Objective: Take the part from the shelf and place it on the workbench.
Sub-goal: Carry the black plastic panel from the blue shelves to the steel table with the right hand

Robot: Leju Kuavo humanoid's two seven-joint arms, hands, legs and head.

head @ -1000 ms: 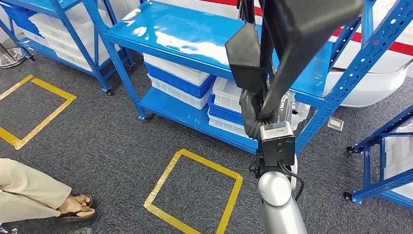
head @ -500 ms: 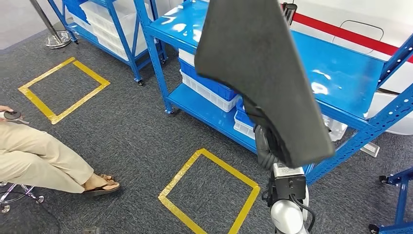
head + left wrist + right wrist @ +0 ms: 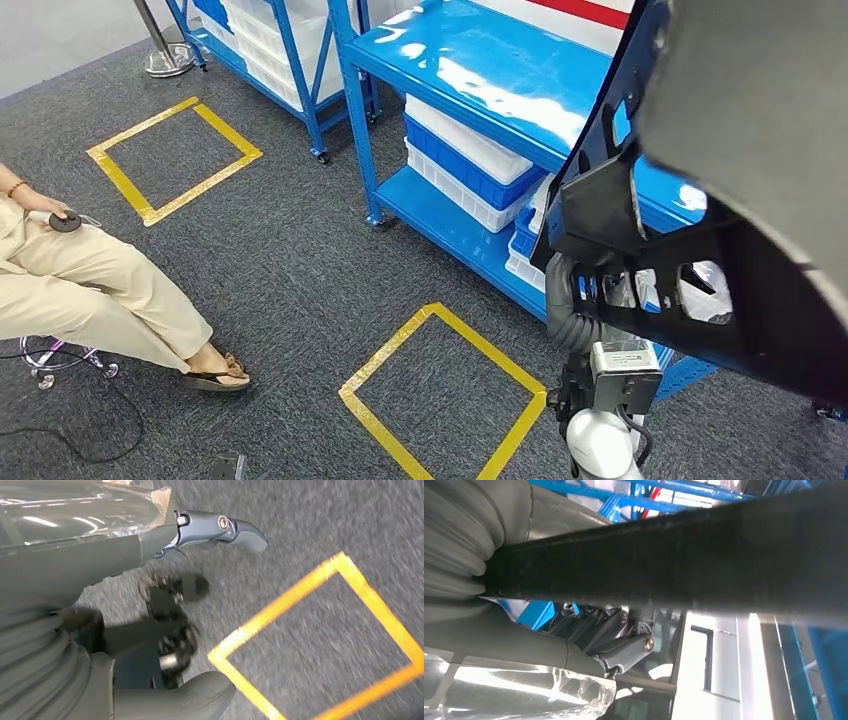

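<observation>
From the head view I see the large black part close before the camera, on the right side, covering much of the blue shelf rack. It is up in the air, not lying on any surface. The right arm rises from below to the lower edge of the part, and the right hand is against that edge, mostly hidden. White and blue bins sit on the lower shelf. On the grey carpet there is a yellow tape square, and a seated person is at the left.

In the left wrist view, the left hand hangs over the carpet, fingers stretched out, holding nothing.

In the right wrist view, the part crosses as a dark bar and the fingers curl under it, gripping it.
</observation>
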